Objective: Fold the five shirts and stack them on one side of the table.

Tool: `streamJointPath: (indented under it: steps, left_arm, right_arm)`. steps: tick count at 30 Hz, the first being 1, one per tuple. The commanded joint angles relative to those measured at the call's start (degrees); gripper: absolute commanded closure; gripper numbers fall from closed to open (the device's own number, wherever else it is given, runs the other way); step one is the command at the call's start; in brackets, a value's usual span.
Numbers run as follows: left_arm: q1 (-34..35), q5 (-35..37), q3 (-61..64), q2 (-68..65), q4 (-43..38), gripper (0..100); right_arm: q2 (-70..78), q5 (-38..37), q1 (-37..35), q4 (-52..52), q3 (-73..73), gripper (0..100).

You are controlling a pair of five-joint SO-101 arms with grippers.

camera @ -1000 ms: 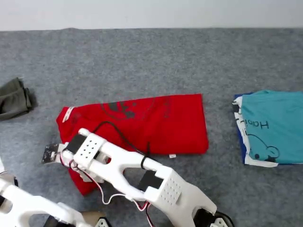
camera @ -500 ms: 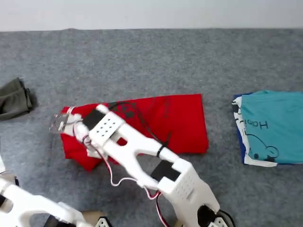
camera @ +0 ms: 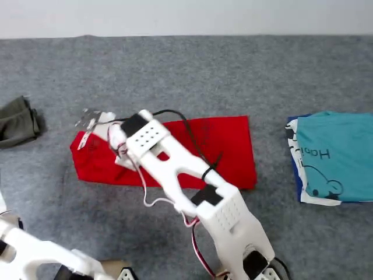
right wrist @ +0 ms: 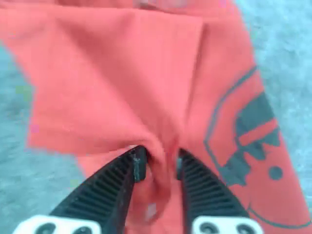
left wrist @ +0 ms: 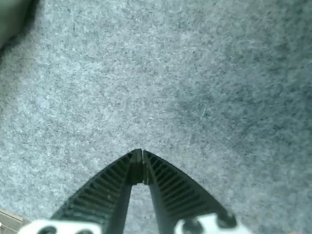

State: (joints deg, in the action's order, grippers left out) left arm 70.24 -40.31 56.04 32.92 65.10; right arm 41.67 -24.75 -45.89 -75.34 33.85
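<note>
your right gripper (right wrist: 156,165) lets go of fold of red shirt (camera: 224,146); your left gripper (left wrist: 142,168) sits pressed together above grey table cover (left wrist: 204,73).

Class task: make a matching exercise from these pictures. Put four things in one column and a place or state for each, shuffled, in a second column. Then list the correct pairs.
Column one
1. red shirt
2. teal shirt
3. dark green cloth
4. left gripper

Column two
A. shut, holding nothing
B. at the high view's left edge
C. folded, at the high view's right edge
D. between the parted fingers of the right gripper

Pairs: 1-D, 2-C, 3-B, 4-A
</note>
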Motion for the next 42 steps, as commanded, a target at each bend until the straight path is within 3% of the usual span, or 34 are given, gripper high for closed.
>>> streamJointPath:
  steps: [1,11,15,19,26,31,34,42]
  left_arm:
    - [0.09,0.0,-1.45,1.41,0.35,99]
    - [-0.18,0.0,-1.45,1.14,0.35,99]
    - [-0.18,0.0,-1.45,1.14,0.35,99]
    - [-0.18,0.0,-1.45,1.14,0.35,99]
    - [-0.26,0.0,-0.66,1.23,0.0,99]
    - [-0.26,0.0,0.84,1.23,-0.09,99]
    - [-0.26,0.0,1.27,1.32,-0.09,99]
    - [-0.18,-0.09,1.01,1.41,-0.09,99]
  right_arm:
    - [2.86,3.34,4.26,0.57,7.74,82.7]
    - [6.29,3.78,2.24,-18.68,32.7,83.6]
    - [6.81,3.69,-1.54,-27.91,41.58,96.4]
    - [3.65,3.69,-4.88,-27.74,37.63,98.9]
    - [-3.65,3.78,-12.97,-27.38,15.82,98.8]
    - [-1.54,3.69,-17.1,-25.19,13.01,98.8]
    - [2.51,3.52,-15.96,-20.26,13.27,98.8]
    - [6.9,-0.88,-4.62,-2.24,22.33,98.9]
